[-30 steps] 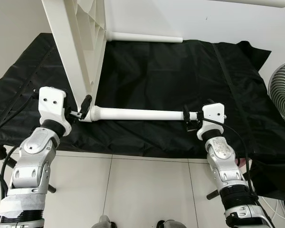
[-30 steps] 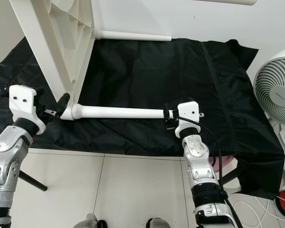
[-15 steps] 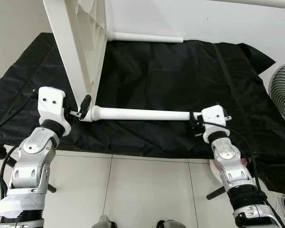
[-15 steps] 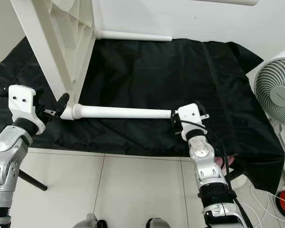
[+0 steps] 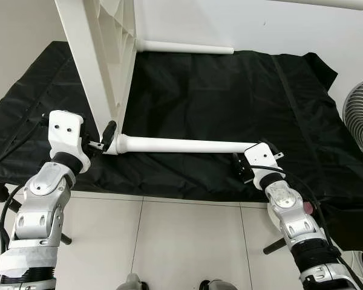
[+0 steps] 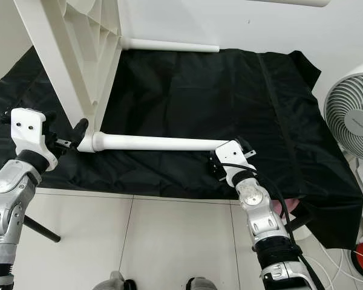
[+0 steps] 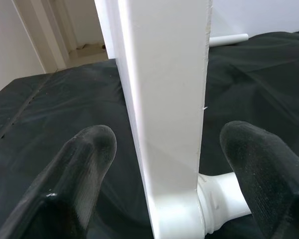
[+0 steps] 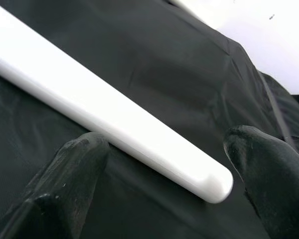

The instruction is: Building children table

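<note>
**Leg seated in tabletop corner; both claws spread around the parts**

Nearest us, our right claw (image 5: 244, 168) sits at the free end of the white table leg (image 5: 181, 145). In the right wrist view its two fingers (image 8: 72, 172) stand spread on either side of the rounded leg tip, one low beside the tube and the other apart from it, so we record it as released, straddling the tip and not clamping it. We judge this placement lets the claw turn or steady the leg from its far end, where leverage is best.

Our left claw (image 5: 103, 140) is at the other end, by the joint. The left wrist view shows its fingers (image 7: 84, 164) wide apart, flanking the edge of the white tabletop (image 5: 100, 57) without visibly pressing on it; released as well. We read it as a guard against the panel tipping while the leg is worked.

The tabletop stands on edge, tilted, its ribbed underside facing the right, with the leg's collar meeting its lower corner. The leg lies nearly level across the black cloth (image 5: 230, 90), which covers the surface under the parts.

Farther back, a second white leg (image 5: 184, 47) lies along the cloth's far edge, apparently joined to the tabletop too. A fan (image 6: 351, 118) stands off to the right.
</note>
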`<state>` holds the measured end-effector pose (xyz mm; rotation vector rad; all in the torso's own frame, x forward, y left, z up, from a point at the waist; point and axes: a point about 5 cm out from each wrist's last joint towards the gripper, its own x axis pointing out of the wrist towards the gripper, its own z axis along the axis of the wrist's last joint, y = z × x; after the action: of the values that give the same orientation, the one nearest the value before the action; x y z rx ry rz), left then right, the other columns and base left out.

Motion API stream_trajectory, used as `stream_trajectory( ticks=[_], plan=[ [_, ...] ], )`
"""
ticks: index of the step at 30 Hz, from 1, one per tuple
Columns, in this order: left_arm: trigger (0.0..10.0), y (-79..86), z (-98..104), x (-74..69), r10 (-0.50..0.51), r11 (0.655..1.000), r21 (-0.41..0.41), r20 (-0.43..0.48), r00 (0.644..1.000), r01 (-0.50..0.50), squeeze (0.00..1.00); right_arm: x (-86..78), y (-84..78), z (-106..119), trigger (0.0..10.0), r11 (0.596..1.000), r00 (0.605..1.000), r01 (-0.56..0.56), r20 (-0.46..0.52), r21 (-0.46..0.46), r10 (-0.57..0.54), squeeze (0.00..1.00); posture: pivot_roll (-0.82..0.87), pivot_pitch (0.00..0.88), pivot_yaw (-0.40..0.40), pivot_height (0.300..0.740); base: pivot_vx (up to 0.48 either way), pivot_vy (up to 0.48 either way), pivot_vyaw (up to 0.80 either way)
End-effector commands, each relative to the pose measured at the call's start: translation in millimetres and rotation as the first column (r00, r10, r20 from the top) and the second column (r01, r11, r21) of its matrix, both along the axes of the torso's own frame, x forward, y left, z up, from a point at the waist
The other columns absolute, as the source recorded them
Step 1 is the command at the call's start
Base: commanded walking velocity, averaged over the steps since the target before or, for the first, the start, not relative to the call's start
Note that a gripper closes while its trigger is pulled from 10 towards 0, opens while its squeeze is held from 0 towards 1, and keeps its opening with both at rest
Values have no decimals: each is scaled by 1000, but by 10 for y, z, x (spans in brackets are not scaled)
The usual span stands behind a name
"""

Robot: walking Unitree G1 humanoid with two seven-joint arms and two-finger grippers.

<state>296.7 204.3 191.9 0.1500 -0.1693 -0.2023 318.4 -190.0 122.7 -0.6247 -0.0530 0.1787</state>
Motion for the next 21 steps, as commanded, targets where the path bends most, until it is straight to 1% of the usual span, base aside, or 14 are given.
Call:
stream_trajectory(
  ticks=[1,2,3,5,6,8,11,13,17,20,21],
  plan=[
    [10000,8,8,-33,1,1000,2,-1,1000,-1,0,-19,-57,-44,10000,998,999,8,-34,-66,-10,0,-56,78,14,740,0,0,0],
    [10000,8,8,-33,1,1000,2,-1,1000,-1,0,-19,-57,-44,10000,998,999,8,-34,-66,-10,0,-56,78,14,740,0,0,0],
    [10000,7,7,-34,1,1000,1,-2,1000,-1,0,-13,-70,-33,10000,996,999,10,-33,-85,-13,0,-56,78,14,740,0,0,0],
    [10000,2,7,-26,0,1000,0,-2,1000,0,0,23,-110,7,10000,988,999,3,-36,-153,-9,0,-61,80,15,740,0,0,0],
    [10000,2,7,-26,0,1000,0,-2,1000,0,0,23,-110,7,10000,988,999,3,-36,-153,-9,0,-61,80,15,740,0,0,0],
    [10000,1,14,-16,-1,1000,0,0,1000,1,0,69,-139,63,10000,979,999,-5,-37,-203,-3,0,-61,80,15,740,0,0,0],
    [10000,2,17,-13,0,1000,0,0,1000,0,0,90,-142,90,10000,976,999,-12,-36,-220,4,0,-61,80,15,740,0,0,0],
    [10000,3,23,-12,0,1000,1,1,1000,0,0,120,-142,133,10000,967,999,-30,-41,-254,20,0,-64,87,21,740,0,0,0],
    [10000,8,26,-16,0,1000,3,0,1000,0,0,141,-129,160,10000,964,998,-49,-48,-261,38,0,-62,93,25,740,0,0,0],
    [10000,11,28,-17,0,1000,5,-2,1000,0,0,164,-95,165,10000,960,996,-75,-62,-269,61,0,-62,93,25,740,0,0,0],
    [10000,19,37,-15,2,1000,7,-1,1000,-2,0,193,-53,156,10000,955,993,-105,-86,-276,85,0,-62,93,25,740,0,0,0]
  ],
)
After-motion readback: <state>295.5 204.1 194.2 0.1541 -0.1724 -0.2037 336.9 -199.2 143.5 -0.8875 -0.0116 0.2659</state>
